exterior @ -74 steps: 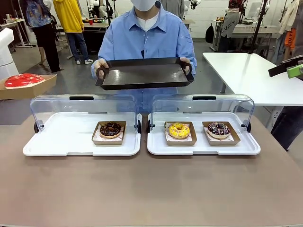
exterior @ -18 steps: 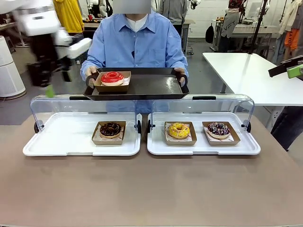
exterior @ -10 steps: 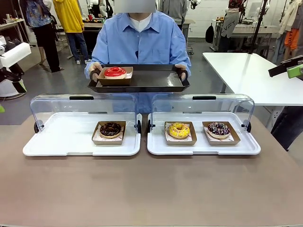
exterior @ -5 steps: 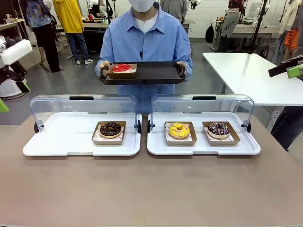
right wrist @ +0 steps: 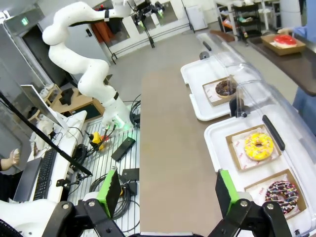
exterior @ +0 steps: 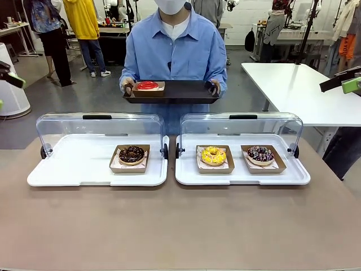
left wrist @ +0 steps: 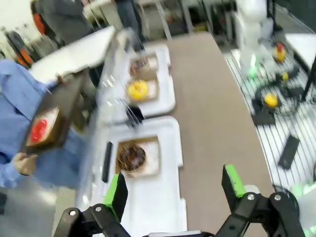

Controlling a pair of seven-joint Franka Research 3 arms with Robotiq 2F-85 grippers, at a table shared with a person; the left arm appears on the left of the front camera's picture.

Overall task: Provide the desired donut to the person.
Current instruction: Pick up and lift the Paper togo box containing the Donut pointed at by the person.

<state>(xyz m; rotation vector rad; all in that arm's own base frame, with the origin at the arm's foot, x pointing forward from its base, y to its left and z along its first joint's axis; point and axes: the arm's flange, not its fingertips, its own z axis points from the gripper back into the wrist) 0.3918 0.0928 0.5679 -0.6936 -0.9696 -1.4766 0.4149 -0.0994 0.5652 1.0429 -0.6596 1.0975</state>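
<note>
One red donut [exterior: 147,85], one yellow donut [exterior: 213,155], two chocolate donuts [exterior: 132,153], two white display trays [exterior: 73,166], one black tray [exterior: 186,89]

The left gripper [left wrist: 175,190] has black, angular fingers [left wrist: 121,197] tipped with bright green pads [left wrist: 232,180], at seven and five o'clock in its wrist view. Pale round screws [left wrist: 247,196] sit at the knuckles. The right gripper [right wrist: 168,187] looks the same. The left arm [right wrist: 89,74], at eleven o'clock in the right wrist view, is glossy white, with rounded segments and dark bands at the joints. The person [exterior: 175,51] wears a light blue, long-sleeved button-up shirt, a white tee and a white mask.
</note>
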